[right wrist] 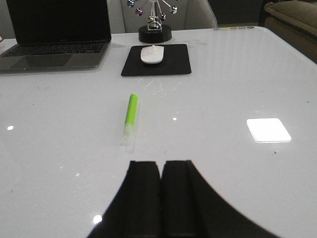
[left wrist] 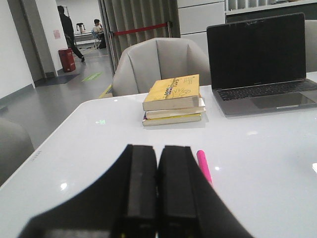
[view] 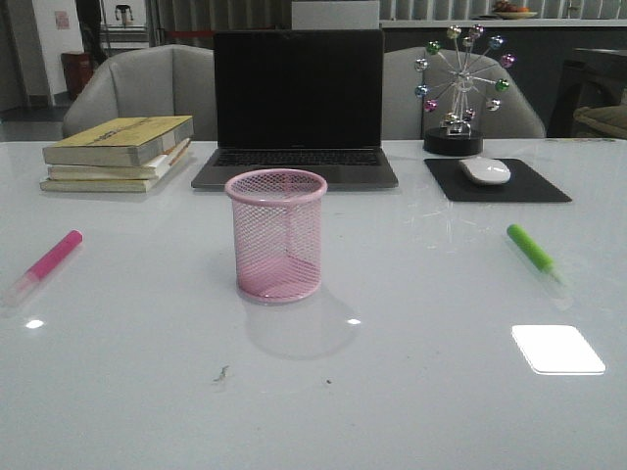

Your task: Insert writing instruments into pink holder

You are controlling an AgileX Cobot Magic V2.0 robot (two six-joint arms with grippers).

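The pink holder (view: 277, 235), a round wire-mesh cup, stands upright and empty at the middle of the white table. A hot pink marker (view: 46, 262) lies flat at the left, its clear cap toward the front edge. A bright green marker (view: 534, 251) lies flat at the right. Neither arm shows in the front view. My left gripper (left wrist: 157, 148) is shut with nothing in it; the pink marker (left wrist: 203, 166) lies just beyond it, partly hidden by one finger. My right gripper (right wrist: 161, 164) is shut and empty, a short way in front of the green marker (right wrist: 130, 117).
A black laptop (view: 298, 110) stands open behind the holder. A stack of books (view: 120, 152) lies at the back left. A white mouse (view: 485, 170) on a black pad (view: 498, 181) and a ball ornament (view: 458, 88) stand at the back right. Grey chairs lie beyond the table.
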